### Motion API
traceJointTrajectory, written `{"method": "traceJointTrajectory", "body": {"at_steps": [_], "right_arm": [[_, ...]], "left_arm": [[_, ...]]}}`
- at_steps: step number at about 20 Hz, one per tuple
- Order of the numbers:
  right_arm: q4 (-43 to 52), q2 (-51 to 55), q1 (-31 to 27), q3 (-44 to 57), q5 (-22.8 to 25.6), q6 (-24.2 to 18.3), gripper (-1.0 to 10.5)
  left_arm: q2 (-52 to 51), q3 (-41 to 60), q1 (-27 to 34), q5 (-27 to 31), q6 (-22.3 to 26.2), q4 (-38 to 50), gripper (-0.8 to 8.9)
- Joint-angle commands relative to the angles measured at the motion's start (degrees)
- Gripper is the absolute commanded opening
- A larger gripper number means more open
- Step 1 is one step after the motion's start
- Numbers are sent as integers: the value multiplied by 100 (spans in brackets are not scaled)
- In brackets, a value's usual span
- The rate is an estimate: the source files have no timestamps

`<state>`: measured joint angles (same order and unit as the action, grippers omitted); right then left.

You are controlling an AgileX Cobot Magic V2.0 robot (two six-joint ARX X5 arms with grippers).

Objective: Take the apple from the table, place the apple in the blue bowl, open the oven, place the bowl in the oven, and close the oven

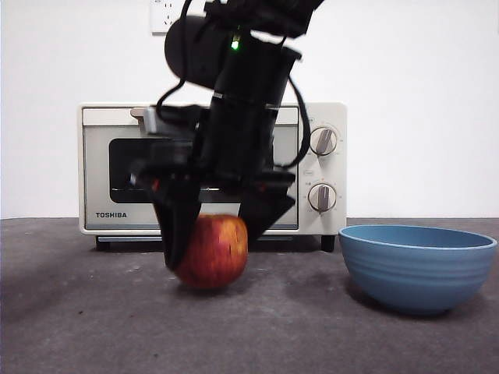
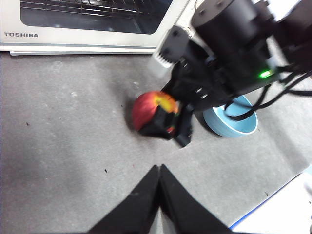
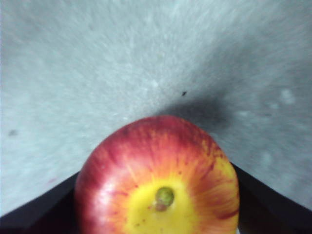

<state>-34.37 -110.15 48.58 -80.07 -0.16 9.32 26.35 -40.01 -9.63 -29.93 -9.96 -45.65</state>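
The red apple (image 1: 214, 253) with its yellow top (image 3: 156, 180) sits on the dark table (image 1: 78, 327) in front of the oven (image 1: 101, 179). My right gripper (image 1: 214, 245) comes down from above, one black jaw on each side of the apple, shut on it. The left wrist view shows the same grip (image 2: 168, 126) on the apple (image 2: 146, 108). To the right of the apple stands the blue bowl (image 1: 417, 269), with nothing in it (image 2: 234, 122). The oven door is closed. My left gripper (image 2: 159, 170) hangs shut above the table, back from the apple.
The cream Toshiba oven (image 2: 73, 36) stands at the back against a white wall, its two knobs (image 1: 323, 142) on the right side. A pale edge (image 2: 273, 214) shows at one corner of the left wrist view.
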Motion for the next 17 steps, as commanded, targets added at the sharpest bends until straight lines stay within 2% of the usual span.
{"method": "traceJointTrajectory", "body": {"at_steps": [1, 4, 10, 13, 17], "right_arm": [[-92, 518, 39, -140, 22, 122, 330], [-660, 1222, -9, -140, 70, 122, 330], [-1875, 2334, -280, -55, 964, 118, 339], [-1880, 2782, -455, 590, 1078, 118, 339], [-1141, 3318, -785, 1954, 946, 175, 339]], "left_arm": [[31, -98, -13, -7, 74, 68, 7], [31, -98, -13, -7, 74, 68, 7], [31, -98, -15, -7, 98, 66, 7], [31, -98, -15, -7, 155, 66, 7], [31, -98, -15, -7, 155, 66, 7]]}}
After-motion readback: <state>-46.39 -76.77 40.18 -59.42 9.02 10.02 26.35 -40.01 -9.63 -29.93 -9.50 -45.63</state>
